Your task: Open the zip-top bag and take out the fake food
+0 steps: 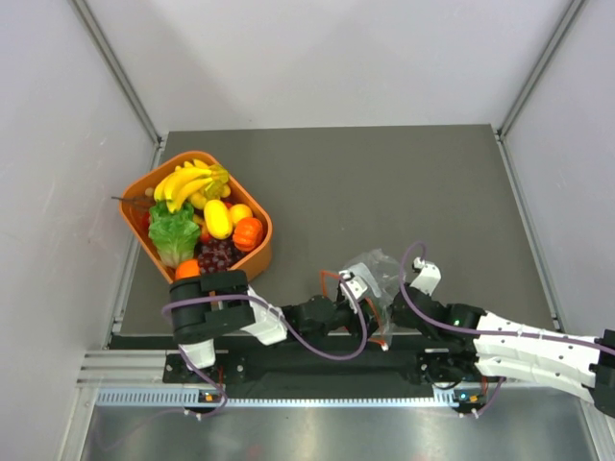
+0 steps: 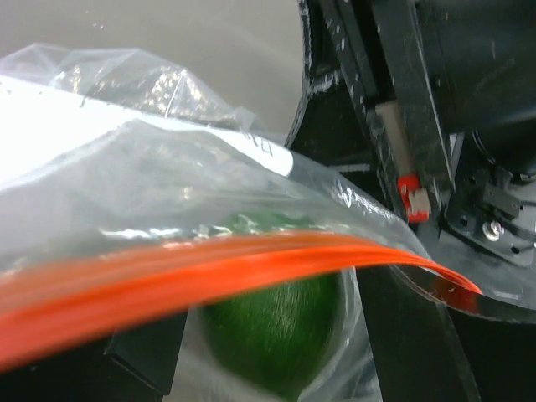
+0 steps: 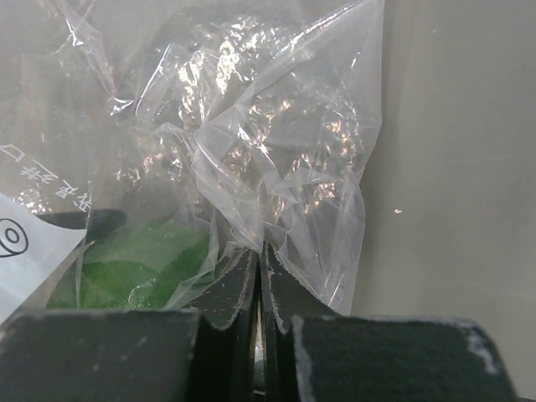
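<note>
Right tool point(image 3: 260, 251) has its two fingers pressed flat together, with a fold of the clear bag point(image 1: 378, 271) pinched between them. From where I stand, the crinkled plastic rises out of that pinch and fans upward. Left tool point(image 1: 363, 293) is at the other side of the same bag. Its dark fingers stand wide apart, and the bag's orange zip strip point(image 2: 209, 268) runs across in front of them without being clamped. A round green fruit point(image 2: 276, 343) sits inside the bag, seen through the plastic just behind the strip. A white printed label point(image 3: 25, 243) shows on the bag's side.

The bag lies crumpled on the grey worktop point(image 1: 384, 182), to the right of the orange basket point(image 1: 252, 264) and nearer the arms' bases than the basket is. Both tools meet there, well apart from the basket. The basket itself is full: a bunch of yellow bananas point(image 1: 187, 182) at its far end, leafy lettuce point(image 1: 173, 235) along its left side, dark grapes point(image 1: 216, 254) at its near end, and other yellow and orange pieces in between.
</note>
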`<action>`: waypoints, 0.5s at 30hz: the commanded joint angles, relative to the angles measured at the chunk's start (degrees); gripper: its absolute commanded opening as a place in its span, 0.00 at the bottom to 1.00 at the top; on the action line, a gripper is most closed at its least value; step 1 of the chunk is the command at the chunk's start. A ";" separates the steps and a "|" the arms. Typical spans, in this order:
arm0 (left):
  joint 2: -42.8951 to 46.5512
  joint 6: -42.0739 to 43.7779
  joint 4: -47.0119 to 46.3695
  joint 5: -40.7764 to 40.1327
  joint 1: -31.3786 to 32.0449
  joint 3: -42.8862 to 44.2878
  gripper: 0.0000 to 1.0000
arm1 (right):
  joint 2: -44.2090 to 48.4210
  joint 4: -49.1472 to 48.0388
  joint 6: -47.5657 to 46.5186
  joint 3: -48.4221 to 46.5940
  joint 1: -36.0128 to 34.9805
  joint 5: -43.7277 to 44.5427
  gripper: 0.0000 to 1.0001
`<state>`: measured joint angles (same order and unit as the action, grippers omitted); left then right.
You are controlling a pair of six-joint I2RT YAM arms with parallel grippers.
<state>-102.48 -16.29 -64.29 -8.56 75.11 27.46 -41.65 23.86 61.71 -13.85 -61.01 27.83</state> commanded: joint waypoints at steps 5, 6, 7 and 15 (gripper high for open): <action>-2.29 1.00 4.43 -0.58 0.21 5.49 0.47 | 1.13 -0.65 0.51 -0.22 -0.95 -0.68 0.00; -2.29 0.83 5.13 -0.58 0.21 5.41 0.41 | 1.65 -0.39 0.51 -0.13 -0.95 -0.76 0.00; -2.38 0.65 5.40 -0.58 0.21 5.15 0.35 | 1.92 -0.22 0.60 0.05 -0.95 -0.59 0.00; 1.31 -1.28 7.69 0.47 0.21 1.81 0.61 | 6.40 3.21 1.65 0.84 -0.95 0.64 0.00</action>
<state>-103.09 -16.51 -60.51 -8.80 75.11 31.09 -37.28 26.04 62.19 -13.47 -61.01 27.53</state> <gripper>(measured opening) 0.602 0.005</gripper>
